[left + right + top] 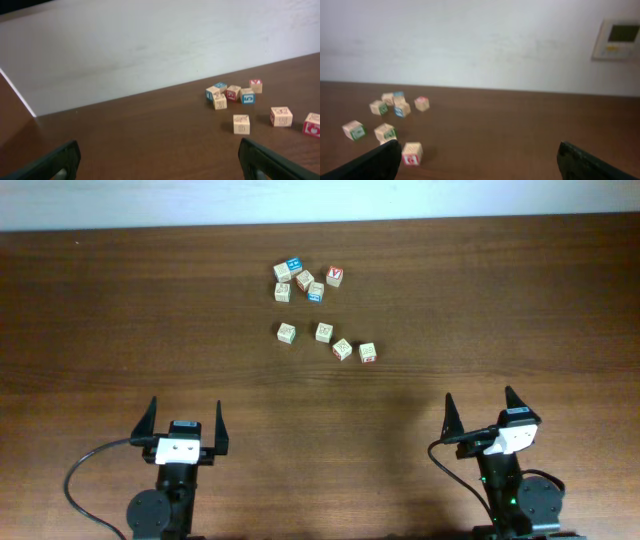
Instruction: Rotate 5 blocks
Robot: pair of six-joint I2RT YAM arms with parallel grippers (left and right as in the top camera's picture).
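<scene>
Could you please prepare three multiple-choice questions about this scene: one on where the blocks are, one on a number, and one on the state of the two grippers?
1. Where on the table do the blocks lie?
A. In the far half, around the middle
B. At the near edge, between the two arms
C. In the near left corner

2. How many blocks form the nearer row?
A. Two
B. Four
C. Seven

3. In what state are the left gripper and the right gripper?
A. Both shut on a block
B. Left shut, right open
C. Both open and empty

Answers:
1 A, since every block sits well ahead of both arms, near the centre line.
2 B, since four blocks lie apart below the tighter cluster.
3 C, since the fingers of each stand wide apart with bare table between them.
</scene>
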